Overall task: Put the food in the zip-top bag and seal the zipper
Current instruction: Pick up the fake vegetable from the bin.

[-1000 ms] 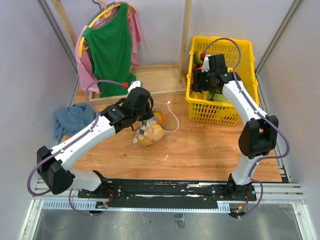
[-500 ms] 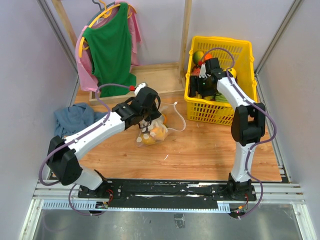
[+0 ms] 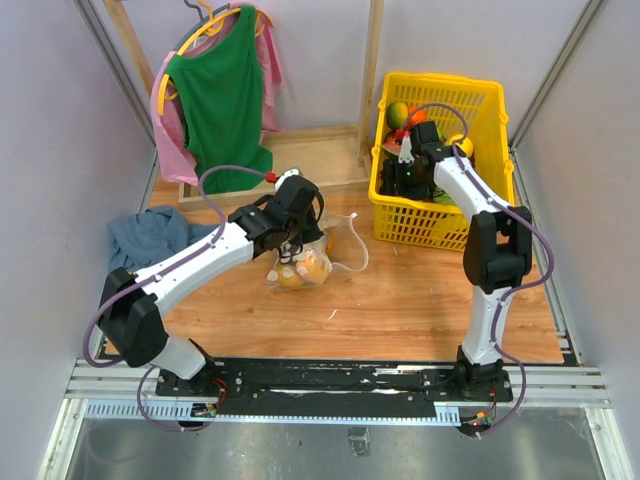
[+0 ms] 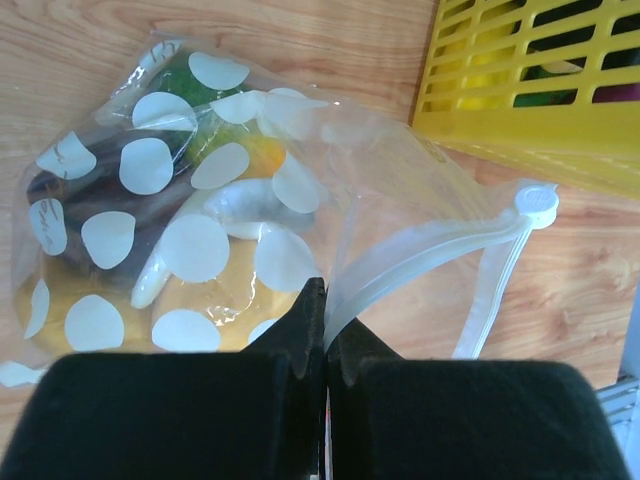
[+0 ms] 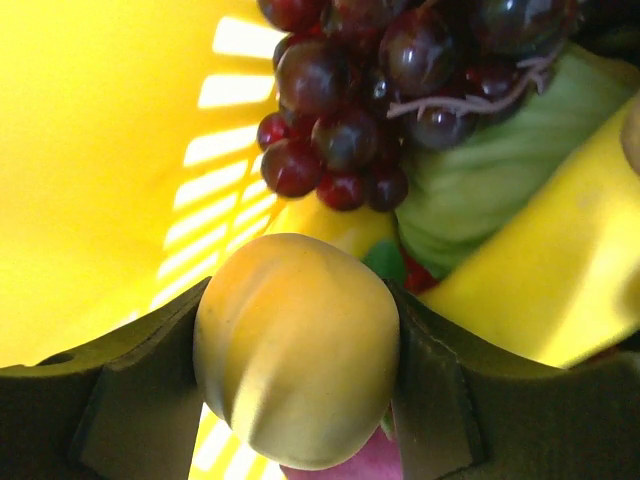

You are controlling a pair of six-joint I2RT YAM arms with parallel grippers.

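Observation:
The zip-top bag (image 3: 300, 268) lies on the wooden table with orange, yellow and dark fruits inside; the left wrist view shows its white dots (image 4: 180, 240). My left gripper (image 3: 300, 238) is shut on the zipper (image 4: 430, 255) at the bag's mouth (image 4: 326, 320), and the strip curves away to a white end tab (image 4: 536, 203). My right gripper (image 3: 402, 176) is down inside the yellow basket (image 3: 430, 225). In the right wrist view it (image 5: 298, 370) is shut on a yellow round fruit (image 5: 298, 345). Purple grapes (image 5: 370, 80) and a banana (image 5: 550, 260) lie beside it.
The basket holds more toy fruit and stands at the back right, its wall close to the bag (image 4: 520, 120). A blue cloth (image 3: 145, 235) lies at the left. A green shirt (image 3: 220, 100) hangs on a wooden rack (image 3: 372, 70) at the back.
My left gripper has moved a little to the right, toward the basket. My right gripper has sunk lower into the basket's left side.

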